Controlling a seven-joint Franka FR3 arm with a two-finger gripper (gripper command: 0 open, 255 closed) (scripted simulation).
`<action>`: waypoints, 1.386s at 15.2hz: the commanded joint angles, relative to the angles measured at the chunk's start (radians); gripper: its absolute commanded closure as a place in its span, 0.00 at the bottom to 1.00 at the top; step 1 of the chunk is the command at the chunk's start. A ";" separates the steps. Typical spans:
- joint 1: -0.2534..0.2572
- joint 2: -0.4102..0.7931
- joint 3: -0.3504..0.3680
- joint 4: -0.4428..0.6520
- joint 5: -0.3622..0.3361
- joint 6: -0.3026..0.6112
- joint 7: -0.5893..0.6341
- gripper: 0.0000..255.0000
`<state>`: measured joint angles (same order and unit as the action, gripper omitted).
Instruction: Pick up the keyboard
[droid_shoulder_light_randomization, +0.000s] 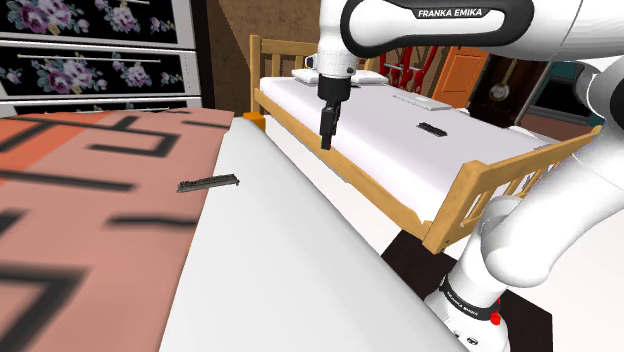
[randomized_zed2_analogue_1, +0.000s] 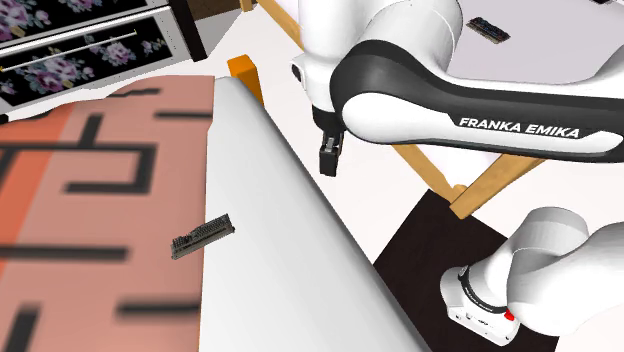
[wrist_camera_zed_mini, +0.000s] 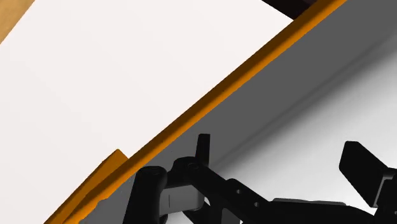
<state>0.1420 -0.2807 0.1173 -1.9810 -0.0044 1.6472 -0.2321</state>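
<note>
The setting is identified as a bedroom in a home. In the shoulder view, a wooden bed frame is seen from 12 to 3 o'clock and is fitted with a white mattress. A white pillow is laid at the head end. At 10 o'clock, a chest of drawers with flowered fronts and slim bar handles is placed. A salmon blanket with dark line patterns is spread at 9 o'clock. An orange door is set at 1 o'clock, beyond the bed.
</note>
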 joint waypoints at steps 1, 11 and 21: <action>0.019 0.060 0.023 0.058 -0.006 0.003 -0.012 0.00; 0.116 0.376 0.130 0.399 -0.086 -0.022 -0.069 0.00; 0.284 0.727 0.211 0.853 -0.227 -0.142 -0.134 0.00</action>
<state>0.4009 0.3943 0.3222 -1.1992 -0.2111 1.5272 -0.3585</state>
